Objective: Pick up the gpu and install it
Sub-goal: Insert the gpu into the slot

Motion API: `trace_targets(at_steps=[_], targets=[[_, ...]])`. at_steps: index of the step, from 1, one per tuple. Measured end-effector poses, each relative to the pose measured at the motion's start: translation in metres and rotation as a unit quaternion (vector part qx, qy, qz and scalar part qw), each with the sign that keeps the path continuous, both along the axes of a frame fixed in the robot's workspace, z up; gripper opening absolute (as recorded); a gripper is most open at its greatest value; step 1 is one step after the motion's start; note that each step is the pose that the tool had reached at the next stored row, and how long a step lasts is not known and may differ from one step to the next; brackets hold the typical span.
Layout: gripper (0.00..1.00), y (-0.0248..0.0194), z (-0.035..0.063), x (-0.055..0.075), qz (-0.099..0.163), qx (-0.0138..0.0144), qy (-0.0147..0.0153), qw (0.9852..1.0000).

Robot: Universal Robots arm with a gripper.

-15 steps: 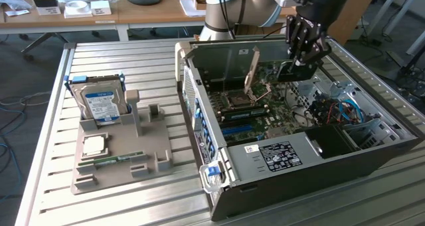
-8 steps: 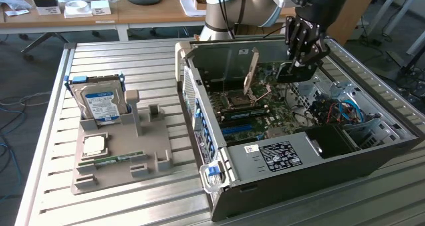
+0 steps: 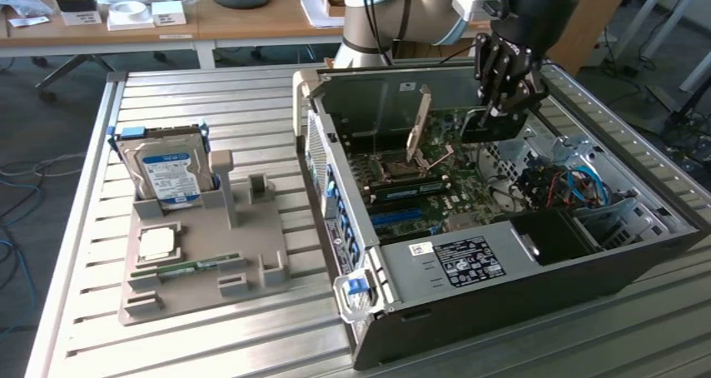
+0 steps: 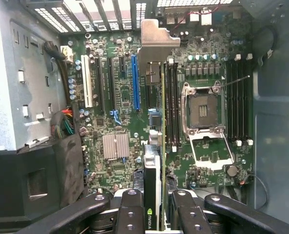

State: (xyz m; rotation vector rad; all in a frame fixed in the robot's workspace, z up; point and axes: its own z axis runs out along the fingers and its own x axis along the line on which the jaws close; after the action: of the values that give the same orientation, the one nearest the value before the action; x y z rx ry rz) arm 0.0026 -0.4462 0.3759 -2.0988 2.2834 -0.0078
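Note:
My gripper (image 3: 502, 107) hangs over the open computer case (image 3: 500, 311), shut on the gpu (image 3: 494, 128), which looks like a dark card held upright above the motherboard (image 3: 428, 191). In the wrist view the gpu (image 4: 155, 165) is seen edge-on between the two black fingers (image 4: 131, 212), with its green board edge and an NVIDIA mark near the grip. Its silver end bracket (image 4: 154, 41) points toward the case's rear slots. The card hovers between the blue slot (image 4: 135, 83) and the empty CPU socket (image 4: 202, 109), apart from the board.
On the exterior view's left a grey holder (image 3: 200, 286) carries a silver hard drive (image 3: 166, 174), a CPU chip (image 3: 158, 243) and a green RAM stick (image 3: 189, 268). Inside the case are a silver-grey power-supply box (image 3: 555, 232), blue cables (image 3: 584, 186) and a raised CPU latch (image 3: 422, 120).

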Motion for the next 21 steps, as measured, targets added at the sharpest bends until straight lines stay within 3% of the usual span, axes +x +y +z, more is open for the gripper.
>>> trace_targets(at_steps=[13, 21], targets=[[0.27, 0.0016, -0.0012, -0.0067, 0.0, 0.0, -0.0003, 1.0], [0.27, 0.002, -0.0073, -0.0074, 0.0, -0.0002, -0.0003, 1.0]])
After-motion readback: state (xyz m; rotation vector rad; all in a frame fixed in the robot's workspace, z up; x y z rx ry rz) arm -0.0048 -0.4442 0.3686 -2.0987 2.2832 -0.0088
